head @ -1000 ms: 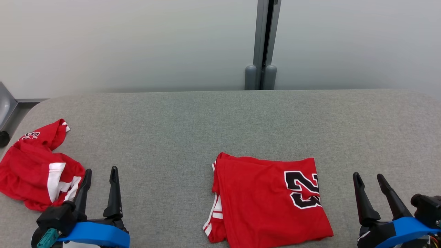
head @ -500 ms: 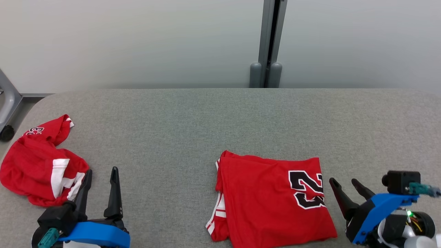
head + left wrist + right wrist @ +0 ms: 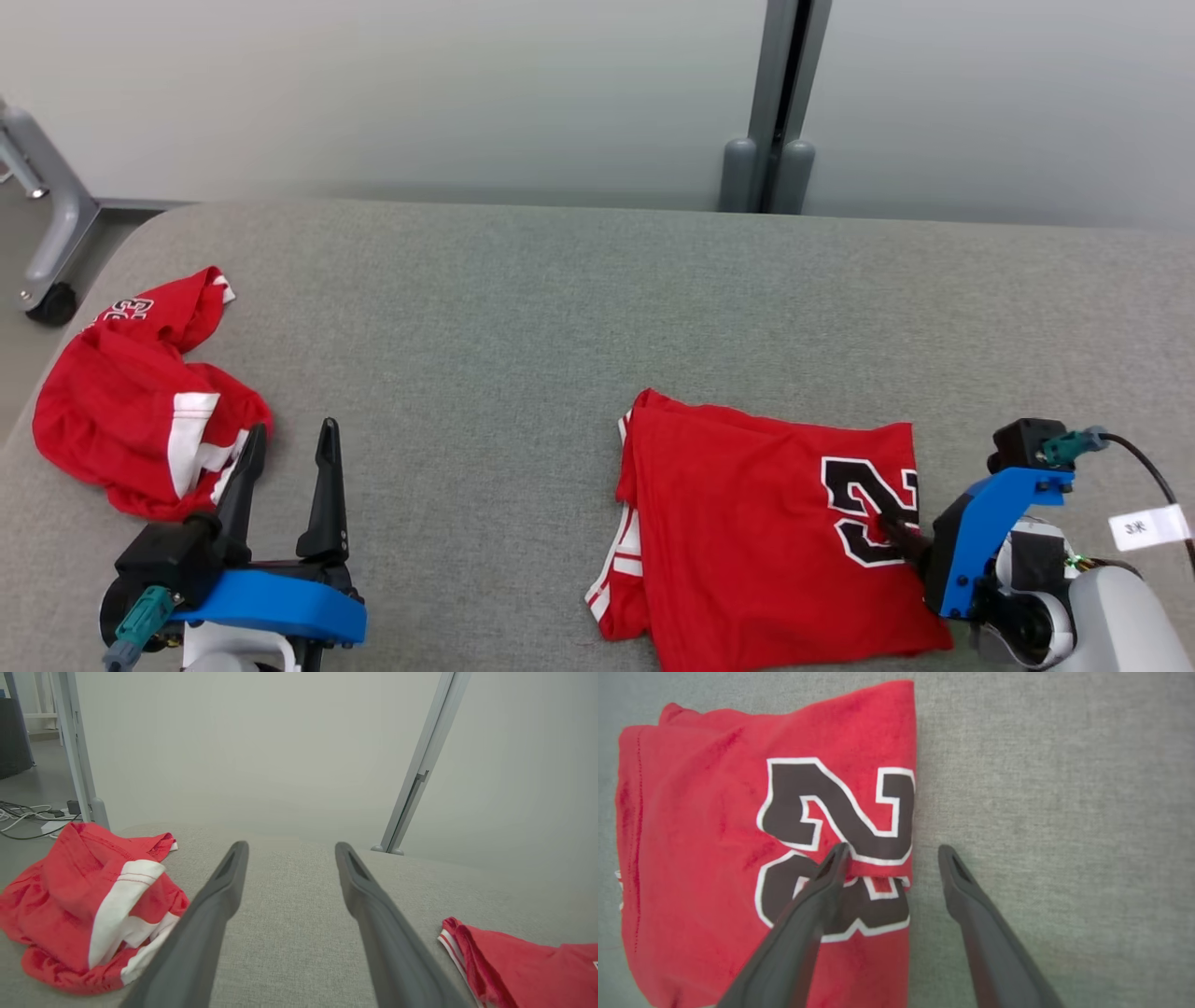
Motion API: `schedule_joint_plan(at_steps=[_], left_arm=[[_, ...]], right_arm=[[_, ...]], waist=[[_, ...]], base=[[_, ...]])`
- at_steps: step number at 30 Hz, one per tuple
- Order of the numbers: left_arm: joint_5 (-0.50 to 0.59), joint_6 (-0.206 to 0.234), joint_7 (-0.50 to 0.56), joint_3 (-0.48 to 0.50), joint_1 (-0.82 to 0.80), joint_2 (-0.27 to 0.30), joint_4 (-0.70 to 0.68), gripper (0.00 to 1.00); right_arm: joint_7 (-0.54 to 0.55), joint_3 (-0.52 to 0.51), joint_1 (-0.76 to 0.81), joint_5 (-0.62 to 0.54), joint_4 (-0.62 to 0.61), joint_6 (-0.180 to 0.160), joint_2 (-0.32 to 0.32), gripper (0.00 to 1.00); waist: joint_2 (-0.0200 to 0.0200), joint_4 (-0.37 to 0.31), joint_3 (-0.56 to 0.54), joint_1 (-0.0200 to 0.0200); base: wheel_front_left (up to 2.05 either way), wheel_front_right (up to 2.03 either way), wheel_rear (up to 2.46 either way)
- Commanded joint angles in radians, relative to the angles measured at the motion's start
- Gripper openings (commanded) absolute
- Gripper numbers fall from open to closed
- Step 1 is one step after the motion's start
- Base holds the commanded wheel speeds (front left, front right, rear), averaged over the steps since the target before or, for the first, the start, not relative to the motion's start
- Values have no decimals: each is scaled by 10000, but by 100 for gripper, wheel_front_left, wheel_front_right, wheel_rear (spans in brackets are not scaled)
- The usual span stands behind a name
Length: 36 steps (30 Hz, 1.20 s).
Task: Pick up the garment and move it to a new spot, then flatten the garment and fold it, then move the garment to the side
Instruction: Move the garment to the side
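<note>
Since the folded red jersey (image 3: 775, 532) already lies flat at the near right of the grey desk (image 3: 523, 317), I'd judge the step in hand to be moving it aside. The right gripper (image 3: 893, 851) hangs over its right edge with fingers (image 3: 803, 924) spread wide, one above the black number print (image 3: 836, 807), the other above bare desk. To do it well, the fingers should come down astride that edge and close on every layer at once. The jersey should then travel low and slow, so the fold does not spring open. The left gripper (image 3: 291, 431) hovers at the near left, fingers also wide and holding nothing, just beside a crumpled red jersey (image 3: 140, 411). I cannot tell whether the right fingertips touch the cloth yet. From the head view a blue mount hides most of those fingers, the jersey's near edge is cut off at the bottom, and the lower digit is partly covered.
</note>
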Motion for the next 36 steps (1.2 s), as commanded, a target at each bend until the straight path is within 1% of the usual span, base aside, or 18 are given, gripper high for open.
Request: schedule_joint_plan(at_steps=[1,4,9,10,11,12,13,14,17,19,23,28,33,36], left_arm=[[36,-73,-41,18,-171,18,-15,100],[25,-81,-42,-53,-305,4,9,100],[48,-90,-42,-91,-399,-59,-68,100],[50,-90,-42,-81,-409,-67,-76,100],[50,-91,-42,-59,-412,-69,-89,100],[55,-92,-42,-48,-419,-79,-97,100],[59,-93,-42,-35,-429,-90,-96,100],[62,-94,-42,-14,-446,-97,-97,100],[72,-87,-42,6,-523,-106,-89,100],[80,-89,-42,1,-579,-112,-125,100],[85,-89,-39,4,-651,-43,-269,100],[145,-91,-34,172,-845,48,-702,100],[280,-91,-34,240,-1325,229,-1296,100],[410,-92,-32,168,-1666,305,-1625,100]], right_arm=[[53,16,-209,-38,185,1,21,100],[83,117,-470,-2,768,1,45,100],[158,457,-679,-84,1573,-1,-99,100],[160,528,-703,-83,1696,-2,-160,86],[200,648,-735,-84,1799,-2,-220,65],[208,762,-766,-41,1870,-4,-268,48],[160,872,-790,0,1907,-2,-316,15],[104,1022,-829,22,1916,-2,-375,0],[-72,1490,-1048,99,1767,-1,-647,0],[-236,1922,-1279,146,1519,-1,-963,0],[-545,2987,-1937,245,826,-5,-1861,0],[-604,4198,-3157,505,29,-1,-2996,0],[-650,4735,-4528,629,-461,-2,-4125,0],[-761,4583,-5117,602,-456,-1,-4689,0]], waist=[[0,134,147,0],[0,281,329,0],[0,380,537,0],[0,377,566,0],[0,365,607,0],[0,351,637,0],[0,329,665,0],[0,299,693,0],[0,182,750,0],[0,88,801,0],[0,-226,1007,0],[0,-950,1601,0],[0,-1771,2516,0],[0,-2213,3064,0]], base=[[0,0,0],[0,0,0],[0,0,0],[0,0,0],[0,0,0],[0,0,0],[0,0,0],[0,0,0],[0,0,0],[0,0,0],[0,0,0],[0,0,0],[0,0,0],[0,0,0]])
